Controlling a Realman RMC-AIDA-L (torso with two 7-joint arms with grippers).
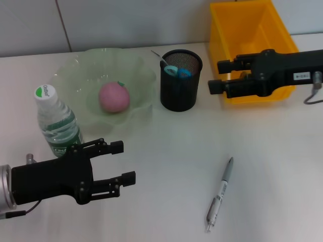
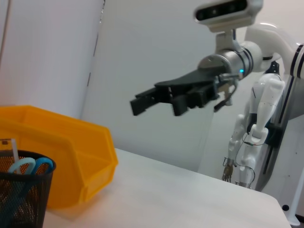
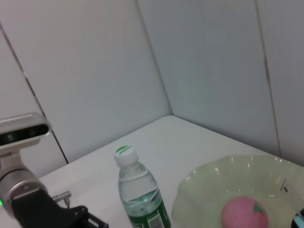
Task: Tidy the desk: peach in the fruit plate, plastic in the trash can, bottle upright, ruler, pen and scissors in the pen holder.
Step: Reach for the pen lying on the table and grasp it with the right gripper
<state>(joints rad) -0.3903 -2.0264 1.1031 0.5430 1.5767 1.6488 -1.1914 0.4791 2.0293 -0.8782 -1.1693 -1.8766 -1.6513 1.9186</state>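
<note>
The pen [image 1: 220,195] lies flat on the desk [image 1: 171,151] at 5 o'clock from the holder [image 1: 180,80], apart from everything else. It appears to be the only item left: the peach [image 1: 113,97] sits in the plate [image 1: 70,75], the bottle [image 1: 56,122] stands upright, and the scissors [image 1: 176,71] are in the holder. The next move calls for a descent over the pen barrel. The right gripper [image 1: 220,76] hangs over the bin [image 1: 242,30], jaws apart and empty. The left gripper [image 1: 120,164] hovers at 4 o'clock from the bottle, jaws apart, holding nothing.
</note>
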